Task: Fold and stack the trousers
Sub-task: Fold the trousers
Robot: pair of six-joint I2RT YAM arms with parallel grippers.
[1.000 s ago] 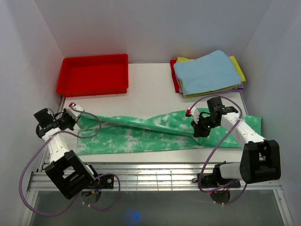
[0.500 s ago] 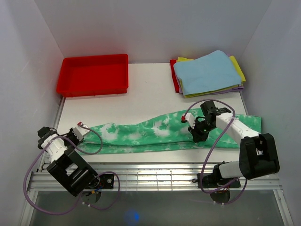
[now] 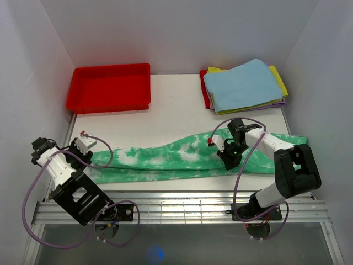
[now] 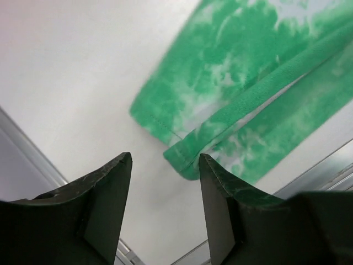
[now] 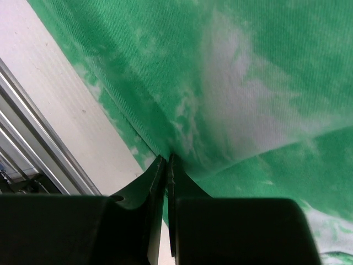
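The green trousers [image 3: 165, 159] with white blotches lie in a long folded strip across the near half of the table. Their left hem end [image 4: 182, 149] rests on the table just beyond my left gripper [image 4: 164, 160], which is open with nothing between its fingers. In the top view the left gripper [image 3: 90, 148] sits at the strip's left end. Near the strip's right part, my right gripper [image 3: 227, 161] is shut on a pinch of the trousers' fabric [image 5: 231, 88]; its jaws [image 5: 167, 160] are pressed together on the cloth, low over the table.
A red tray [image 3: 110, 69] stands at the back left. At the back right lies a stack of folded cloths [image 3: 242, 85], light blue on top with a yellow one under it. The table's metal front rail [image 3: 182, 204] runs just below the trousers.
My left gripper carried the leg end down to the near left, then opened and let it go. The lifted fold now lies flat. The right gripper shifted slightly left and nearer, still shut.
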